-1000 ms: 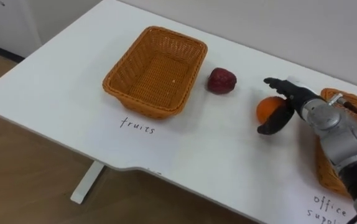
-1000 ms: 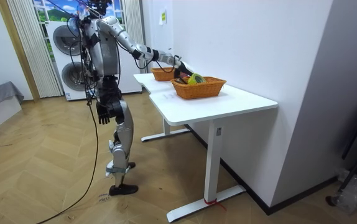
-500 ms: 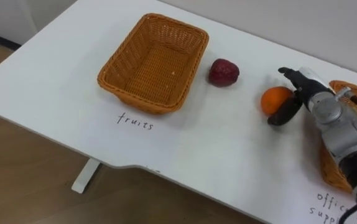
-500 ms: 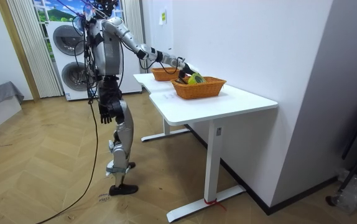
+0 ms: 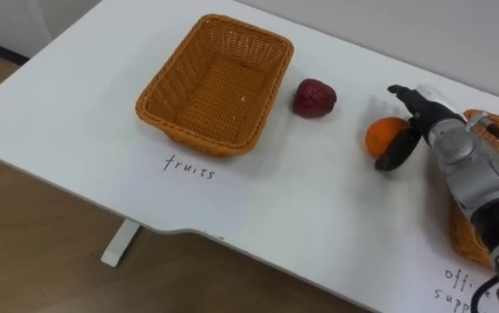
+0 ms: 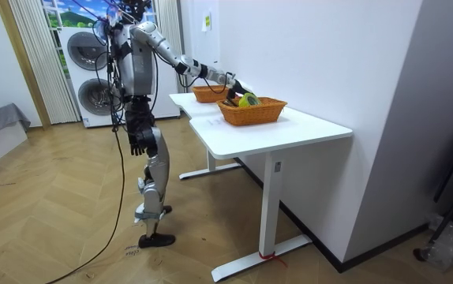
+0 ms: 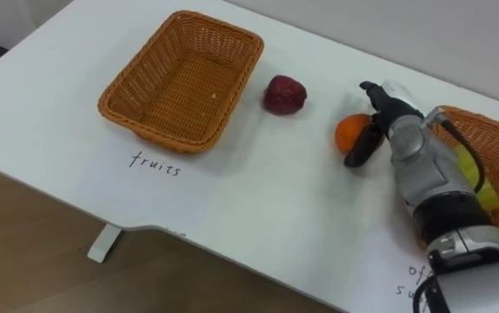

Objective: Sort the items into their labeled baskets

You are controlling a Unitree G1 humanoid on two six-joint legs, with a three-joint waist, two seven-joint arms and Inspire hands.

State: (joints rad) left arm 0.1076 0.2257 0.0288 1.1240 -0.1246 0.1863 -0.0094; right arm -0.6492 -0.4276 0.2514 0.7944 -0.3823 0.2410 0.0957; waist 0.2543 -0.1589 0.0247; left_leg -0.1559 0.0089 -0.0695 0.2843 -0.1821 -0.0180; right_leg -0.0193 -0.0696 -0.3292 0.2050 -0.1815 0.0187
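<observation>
An orange [image 5: 382, 136] rests on the white table [image 5: 302, 209] right of a dark red fruit [image 5: 315, 97]. My right hand [image 5: 436, 130] reaches in from the right and is open round the orange, fingers behind it and thumb in front. The empty wicker fruit basket [image 5: 199, 139] stands to the left, above a handwritten label [image 5: 189, 167]. The office supplies basket [image 7: 484, 132] sits at the right edge behind my right arm, with a yellow-green item [image 7: 474, 176] in it. My left hand [image 6: 136, 143] hangs relaxed by my thigh.
The table's front edge [image 5: 171, 230] runs close below the label, with wood floor beyond it. A second handwritten label [image 5: 462, 285] lies at the lower right. In the room view I stand at the table's left end, stacked washing machines [image 6: 84, 71] behind me.
My right hand has moved slightly beside the orange, and its fingers and thumb are still open round it. The view has shifted slightly.
</observation>
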